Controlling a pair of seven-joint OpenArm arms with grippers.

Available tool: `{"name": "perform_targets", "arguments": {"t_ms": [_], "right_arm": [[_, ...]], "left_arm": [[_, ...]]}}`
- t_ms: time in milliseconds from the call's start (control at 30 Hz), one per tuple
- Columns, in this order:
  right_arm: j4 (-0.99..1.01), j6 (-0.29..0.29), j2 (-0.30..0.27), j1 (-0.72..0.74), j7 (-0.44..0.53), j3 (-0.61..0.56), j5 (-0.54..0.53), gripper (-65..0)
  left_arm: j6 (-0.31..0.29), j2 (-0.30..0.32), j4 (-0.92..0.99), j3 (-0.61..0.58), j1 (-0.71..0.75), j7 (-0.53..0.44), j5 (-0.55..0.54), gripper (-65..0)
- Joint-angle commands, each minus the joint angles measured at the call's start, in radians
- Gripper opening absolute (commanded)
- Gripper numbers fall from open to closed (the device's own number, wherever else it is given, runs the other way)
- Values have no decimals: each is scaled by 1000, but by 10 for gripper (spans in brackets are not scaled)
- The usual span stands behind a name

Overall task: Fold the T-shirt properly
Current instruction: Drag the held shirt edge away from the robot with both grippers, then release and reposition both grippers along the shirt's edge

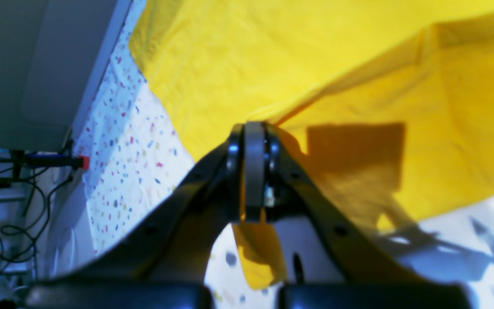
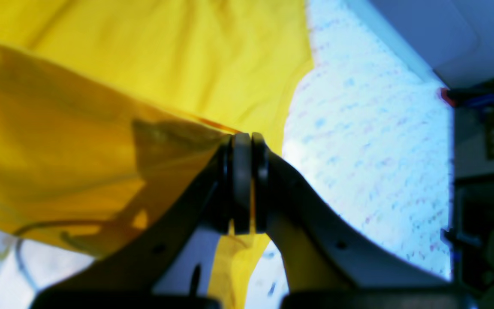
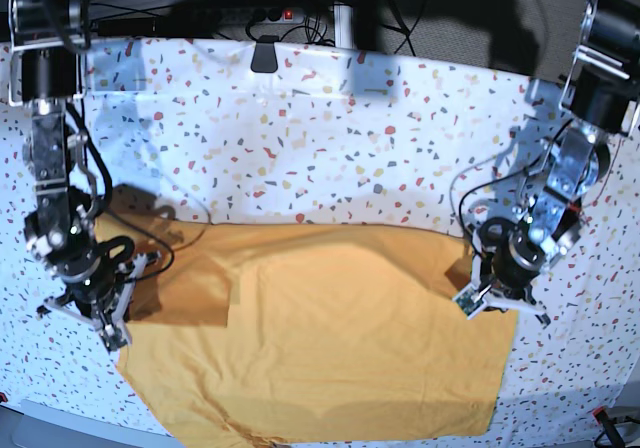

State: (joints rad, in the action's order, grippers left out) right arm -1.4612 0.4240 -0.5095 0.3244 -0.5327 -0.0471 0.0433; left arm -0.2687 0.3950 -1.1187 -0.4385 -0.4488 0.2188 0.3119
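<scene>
Left gripper: clenched on a pinch of yellow cloth — a tail of fabric hangs out below the closed jaws, toward the wrist.

Right gripper: also clamped on cloth, a strip of it caught between the shut jaws and trailing down behind them.

T-shirt: spread on the speckled tablecloth between the two arms, with a straight folded edge running from one gripper across to the other. Each tool holds one end of that edge, so the garment's bulk lies inward and toward the front table edge from both tools.

Lift: in both wrist views the held layer rises off the flatter cloth beyond the fingertips and casts a shadow on it, so the pinched corners look raised rather than resting.

Key relation: the long axis of the held edge runs arm to arm — neither arm is nearer, both sit at its ends. My reading is that the next move must carry both ends together, level and at equal pace, across the shirt's body.

Risk: uneven travel would probably skew the fold line.
</scene>
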Motion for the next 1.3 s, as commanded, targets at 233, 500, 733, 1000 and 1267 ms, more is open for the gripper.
{"name": "perform_targets", "arguments": {"t_ms": [233, 500, 733, 1000, 1267], "right_arm": [[168, 18, -12, 197, 42, 6, -4, -650], [298, 70, 32, 285, 67, 6, -46, -650], [405, 70, 84, 377, 80, -37, -38, -650], [664, 68, 86, 539, 111, -167, 29, -650], [687, 68, 95, 632, 103, -177, 27, -650]], "left_arm": [[15, -63, 170, 10, -158, -64, -7, -650], [15, -79, 315, 10, -236, -101, -7, -650], [15, -79, 321, 10, -238, -101, -7, -650], [15, -79, 321, 10, -239, -100, -7, -650], [15, -79, 321, 10, -238, -100, -7, -650]]}}
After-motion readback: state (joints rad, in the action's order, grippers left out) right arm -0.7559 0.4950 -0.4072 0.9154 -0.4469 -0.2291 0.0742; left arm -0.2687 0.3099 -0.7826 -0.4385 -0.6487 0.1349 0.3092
